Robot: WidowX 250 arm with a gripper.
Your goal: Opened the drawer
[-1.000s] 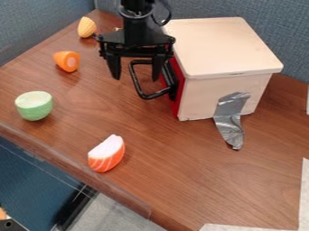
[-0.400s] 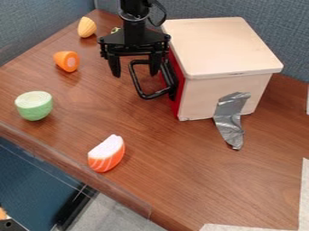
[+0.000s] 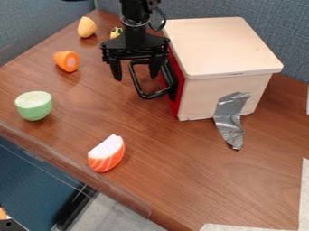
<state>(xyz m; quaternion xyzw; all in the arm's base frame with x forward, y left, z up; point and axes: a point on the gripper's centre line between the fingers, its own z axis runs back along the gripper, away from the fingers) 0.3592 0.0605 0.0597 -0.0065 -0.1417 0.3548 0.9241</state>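
Note:
The gripper (image 3: 136, 74) hangs at the upper middle of the view, open, its two fingers apart and pointing down. One finger is left of the black drawer handle (image 3: 140, 92); the other overlaps the handle's upper part in the view, and whether they touch I cannot tell. The handle sticks out from the red drawer front (image 3: 176, 101) on the left side of the pale wooden box (image 3: 226, 49). That front sits against the box, with no gap visible between them.
A green piece (image 3: 34, 106), an orange piece (image 3: 67, 61), a yellow piece (image 3: 87, 27) and a small yellow-green item (image 3: 116, 32) lie left. An orange-white wedge (image 3: 107, 154) lies in front. Silver tape (image 3: 230, 120) runs from box to table.
Over the last second the gripper has shifted slightly left, and in the last half second a little downward. The box, its drawer and the toy pieces have stayed where they were.

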